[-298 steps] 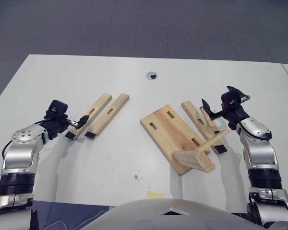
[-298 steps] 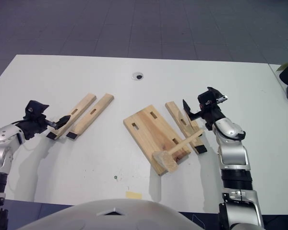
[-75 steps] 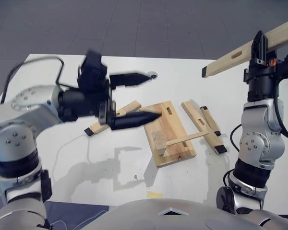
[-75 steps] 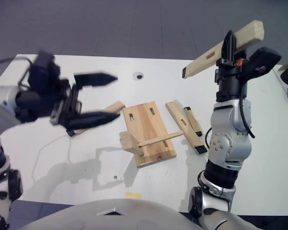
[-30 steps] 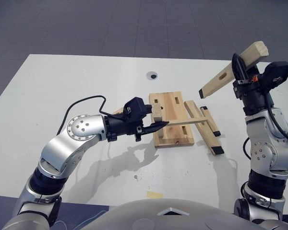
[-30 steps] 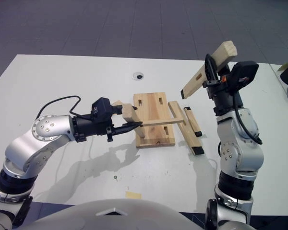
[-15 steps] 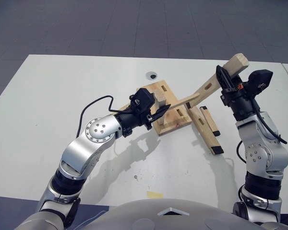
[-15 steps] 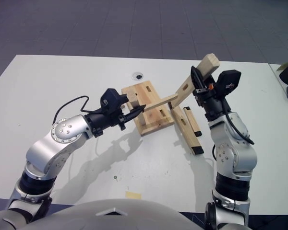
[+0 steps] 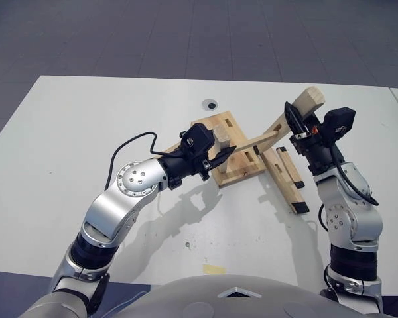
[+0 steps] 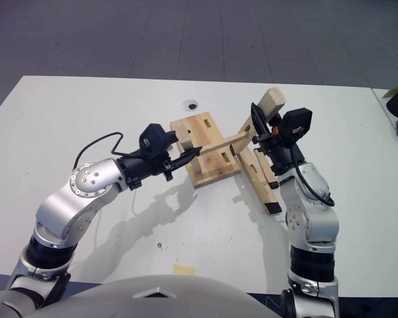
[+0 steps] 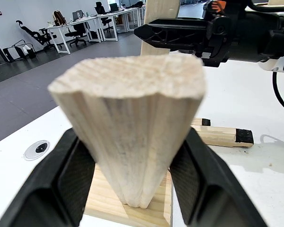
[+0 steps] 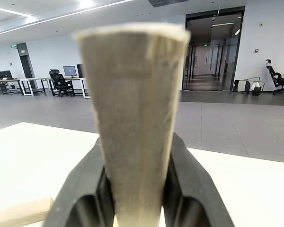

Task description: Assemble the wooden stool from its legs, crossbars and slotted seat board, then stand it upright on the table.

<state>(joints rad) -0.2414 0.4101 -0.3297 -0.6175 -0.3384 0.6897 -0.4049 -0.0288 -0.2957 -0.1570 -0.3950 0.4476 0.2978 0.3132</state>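
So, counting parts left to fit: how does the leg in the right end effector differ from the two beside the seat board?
The held leg is raised and tilted; the two legs lie flat on the table. The held leg is clamped in the right end effector; the two legs are ungripped. All are pale slotted wood.

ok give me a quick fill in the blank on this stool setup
The left gripper has its jaws shut on a leg with a ___ sticking out of it.
The right gripper holds a slotted leg up in the ___, off the table.
___ more legs lie beside the seat board.
Missing: crossbar; air; two.
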